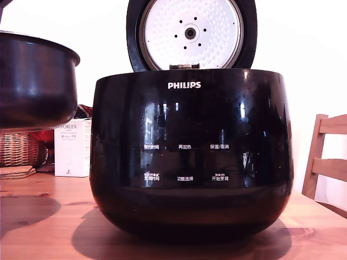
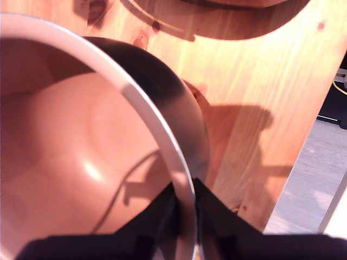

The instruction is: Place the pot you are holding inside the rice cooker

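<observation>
The glossy black Philips rice cooker (image 1: 191, 151) stands in the middle of the wooden table, its round lid (image 1: 191, 33) raised and showing the white dimpled plate. The dark pot (image 1: 33, 81) hangs in the air at the exterior view's left, above the table and beside the cooker, apart from it. In the wrist view my gripper (image 2: 185, 214) is shut on the pot (image 2: 81, 162) rim, one finger inside the wall and one outside. The gripper itself is out of sight in the exterior view.
A white carton (image 1: 72, 147), a wicker basket (image 1: 19, 149) and a red item sit behind the pot. A wooden chair (image 1: 327, 162) stands at the exterior view's right. The wrist view shows the table (image 2: 255, 103), its edge and the floor beyond.
</observation>
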